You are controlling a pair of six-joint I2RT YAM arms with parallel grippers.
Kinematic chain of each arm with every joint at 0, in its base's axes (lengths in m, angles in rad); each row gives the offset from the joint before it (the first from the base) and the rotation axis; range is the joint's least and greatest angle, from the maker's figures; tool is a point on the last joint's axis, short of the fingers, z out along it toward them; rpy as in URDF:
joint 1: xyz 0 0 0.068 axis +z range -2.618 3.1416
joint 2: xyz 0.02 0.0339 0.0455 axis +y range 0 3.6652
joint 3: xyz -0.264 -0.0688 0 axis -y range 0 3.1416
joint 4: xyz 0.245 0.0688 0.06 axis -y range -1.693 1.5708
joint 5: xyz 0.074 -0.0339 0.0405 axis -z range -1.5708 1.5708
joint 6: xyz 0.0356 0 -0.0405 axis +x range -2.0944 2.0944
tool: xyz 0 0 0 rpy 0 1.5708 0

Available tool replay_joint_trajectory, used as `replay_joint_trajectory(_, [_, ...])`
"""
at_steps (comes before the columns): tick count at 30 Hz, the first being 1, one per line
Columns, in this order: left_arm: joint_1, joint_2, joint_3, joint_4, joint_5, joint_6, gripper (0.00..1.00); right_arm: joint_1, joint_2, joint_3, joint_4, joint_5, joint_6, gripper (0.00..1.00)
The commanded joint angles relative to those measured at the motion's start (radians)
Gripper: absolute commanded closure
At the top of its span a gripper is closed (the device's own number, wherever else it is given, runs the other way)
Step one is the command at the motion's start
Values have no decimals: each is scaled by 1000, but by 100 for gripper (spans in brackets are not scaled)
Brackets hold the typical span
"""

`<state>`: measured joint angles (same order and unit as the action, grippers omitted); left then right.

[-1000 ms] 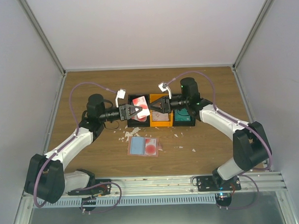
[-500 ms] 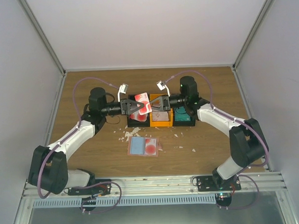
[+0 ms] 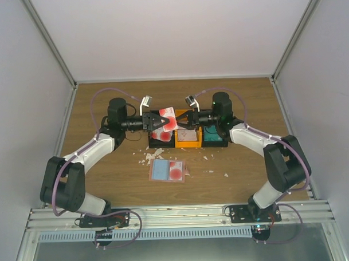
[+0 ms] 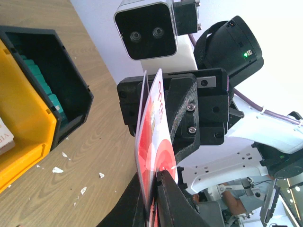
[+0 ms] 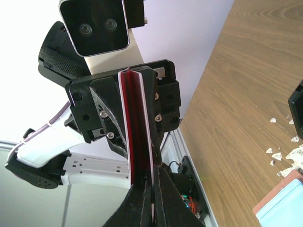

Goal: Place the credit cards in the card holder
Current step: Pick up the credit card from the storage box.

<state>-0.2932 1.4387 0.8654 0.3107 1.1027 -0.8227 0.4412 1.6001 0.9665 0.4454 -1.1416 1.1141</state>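
Observation:
A small stack of white and red credit cards (image 3: 167,118) hangs in the air above the tray, held from both sides. My left gripper (image 3: 157,121) is shut on the cards' left edge, and my right gripper (image 3: 182,119) is shut on their right edge. In the left wrist view the cards (image 4: 154,127) stand edge-on between my fingers, slightly fanned. In the right wrist view the cards (image 5: 136,127) show edge-on and slightly bowed. The salmon-pink card holder (image 3: 168,171) lies flat on the table in front of the tray, with a teal card and a red-print card showing on it. Its corner shows in the right wrist view (image 5: 284,208).
A black-and-orange three-compartment tray (image 3: 189,142) sits under the grippers; its black end compartment (image 4: 42,90) holds teal cards. White scraps (image 3: 149,157) lie scattered around the tray and the card holder. Grey walls enclose the table.
The left gripper has moved a little toward the back with the cards. The left arm has swung inward. The card holder has not moved.

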Motion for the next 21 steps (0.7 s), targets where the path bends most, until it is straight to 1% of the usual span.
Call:
replay_joint_trajectory(1, [39,58,-6,-43,-20,22,92,-53,3,-6,129,11,136,100])
replay_joint_trajectory(5, [53,69,-25,-46,-13,39,92,-96,9,-25,152,9,160,100])
replay_joint_trajectory(12, [83,86,-57,-13,20,23,92,-143,14,-37,156,-11,146,100])
replay_joint_trajectory(15, [88,86,-61,-16,13,26,97,-158,15,-34,130,-7,117,99])
replay_joint_trajectory(16, [92,83,-62,-23,5,29,99,-164,12,-30,105,0,91,100])
replay_joint_trajectory(18, [97,69,-63,-59,-32,52,100,-177,-2,-20,15,32,-5,99])
replay_joint_trajectory(21, [97,24,-65,-161,-121,124,100,-182,-46,15,-197,132,-193,99])
